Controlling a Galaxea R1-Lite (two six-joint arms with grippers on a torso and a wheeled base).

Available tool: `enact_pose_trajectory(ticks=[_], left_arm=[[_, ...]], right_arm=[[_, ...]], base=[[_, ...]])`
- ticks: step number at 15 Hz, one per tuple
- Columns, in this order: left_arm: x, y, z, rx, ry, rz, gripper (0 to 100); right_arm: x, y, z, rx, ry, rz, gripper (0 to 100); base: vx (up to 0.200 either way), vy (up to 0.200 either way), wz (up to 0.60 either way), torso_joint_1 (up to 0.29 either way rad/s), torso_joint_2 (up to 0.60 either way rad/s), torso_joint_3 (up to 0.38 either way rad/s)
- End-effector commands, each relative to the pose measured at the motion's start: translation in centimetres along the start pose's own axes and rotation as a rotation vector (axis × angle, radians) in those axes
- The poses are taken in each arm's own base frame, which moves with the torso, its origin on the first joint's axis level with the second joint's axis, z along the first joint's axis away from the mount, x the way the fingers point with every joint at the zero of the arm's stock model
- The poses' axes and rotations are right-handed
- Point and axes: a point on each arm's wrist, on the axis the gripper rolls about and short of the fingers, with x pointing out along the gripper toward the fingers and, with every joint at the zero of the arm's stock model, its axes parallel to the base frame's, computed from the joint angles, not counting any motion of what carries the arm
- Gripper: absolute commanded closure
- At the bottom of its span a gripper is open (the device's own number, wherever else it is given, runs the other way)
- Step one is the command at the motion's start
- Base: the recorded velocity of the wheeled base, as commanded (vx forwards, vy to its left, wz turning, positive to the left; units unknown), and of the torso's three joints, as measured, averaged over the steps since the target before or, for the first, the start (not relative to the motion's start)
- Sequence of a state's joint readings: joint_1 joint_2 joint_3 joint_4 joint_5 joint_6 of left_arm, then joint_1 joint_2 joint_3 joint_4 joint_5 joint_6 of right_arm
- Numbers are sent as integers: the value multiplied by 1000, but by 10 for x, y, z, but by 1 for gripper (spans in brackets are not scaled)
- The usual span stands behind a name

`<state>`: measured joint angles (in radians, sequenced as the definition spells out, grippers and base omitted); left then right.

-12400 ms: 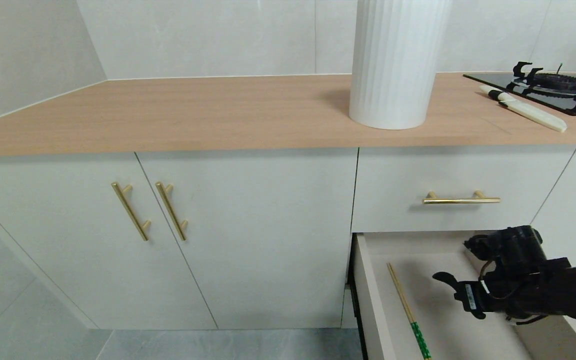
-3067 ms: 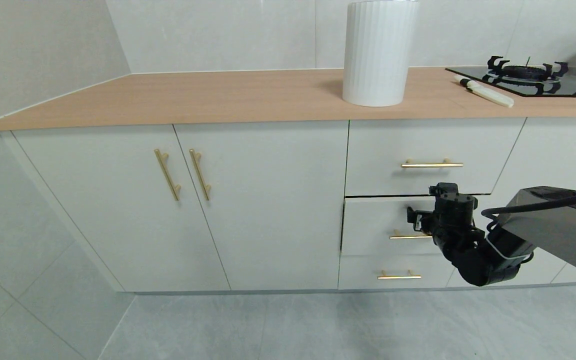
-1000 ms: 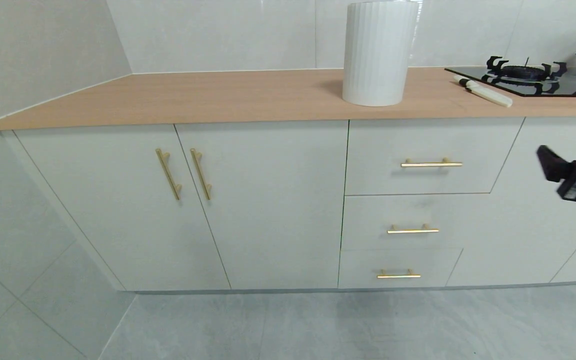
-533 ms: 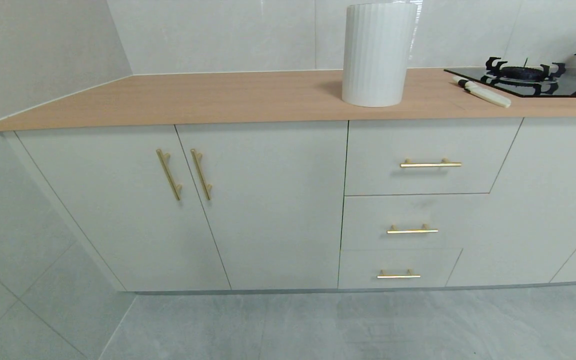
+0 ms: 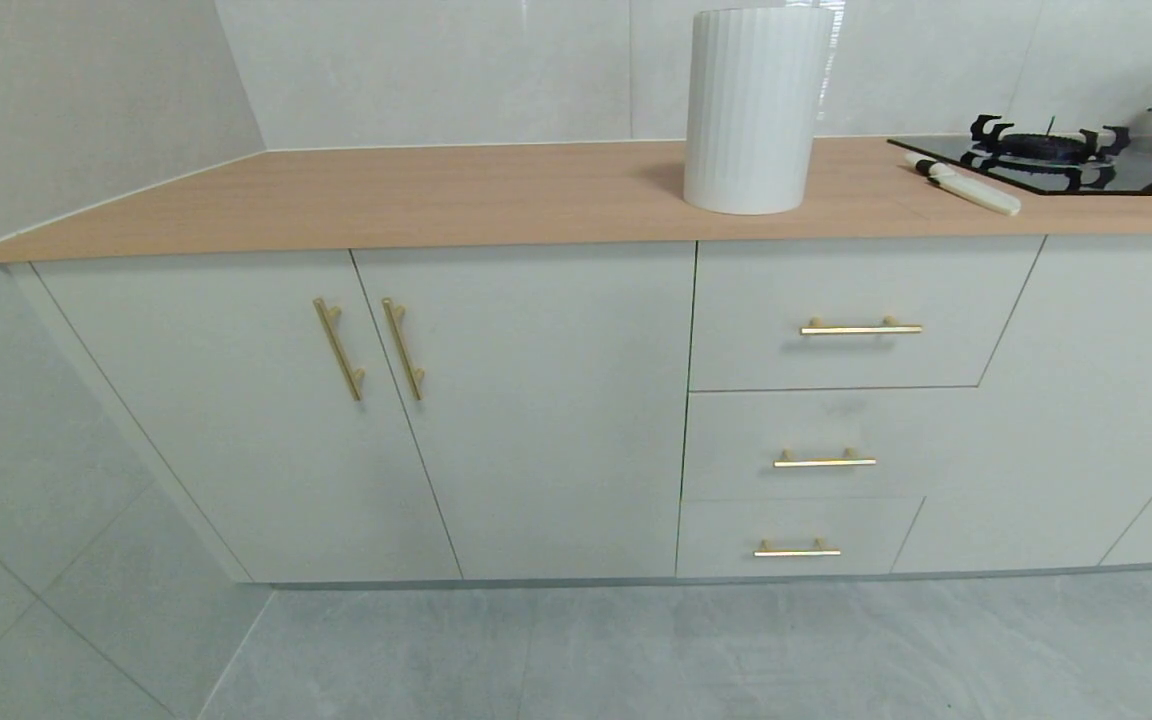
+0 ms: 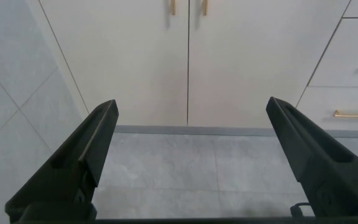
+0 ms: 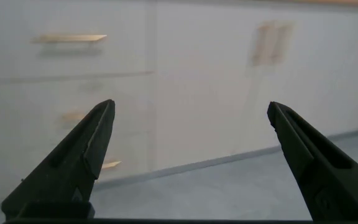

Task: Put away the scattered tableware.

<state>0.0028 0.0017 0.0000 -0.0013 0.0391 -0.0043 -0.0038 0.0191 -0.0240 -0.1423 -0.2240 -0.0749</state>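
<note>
Since the right arm drew back from the drawers a second ago, the middle drawer [image 5: 826, 440] sits fully shut, its brass handle [image 5: 825, 461] in line with those above and below. Three seconds ago the right gripper was at that handle with the drawer a crack ajar. Twelve seconds ago the drawer stood open with green-tipped chopsticks lying inside. They are presumably shut away in it now, hidden.

The right gripper [image 7: 189, 104] hangs before the cabinet fronts, its two dark fingers spread wide with nothing between them. The left gripper [image 6: 189, 104] is likewise spread wide and empty, low over the grey floor [image 6: 185, 174] before the double cabinet doors [image 6: 188, 56].

On the wooden countertop [image 5: 436, 195], toward its right end and just beside the gas hob [image 5: 1056, 160], lies a cream knife [image 5: 963, 184] with a dark handle. It may be sheathed, but it is too small to tell. A tall white ribbed canister [image 5: 754, 110] stands near the front edge.

The chopstick step looks finished, and the knife seems the likely next item to put away.
</note>
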Motion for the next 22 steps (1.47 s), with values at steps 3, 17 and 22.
enact_pose_trajectory(ticks=[3, 17, 22], left_arm=[[0, 0, 0, 0, 1, 1, 0], [0, 0, 0, 4, 1, 0, 0], [0, 0, 0, 4, 1, -2, 0]], right_arm=[[-1, 3, -15, 25, 80, 77, 0], [-2, 6, -21, 59, 134, 217, 0], [-2, 6, -21, 58, 134, 219, 0]], base=[[0, 0, 0, 0, 0, 0], [0, 0, 0, 0, 0, 0], [160, 0, 0, 1, 2, 2]])
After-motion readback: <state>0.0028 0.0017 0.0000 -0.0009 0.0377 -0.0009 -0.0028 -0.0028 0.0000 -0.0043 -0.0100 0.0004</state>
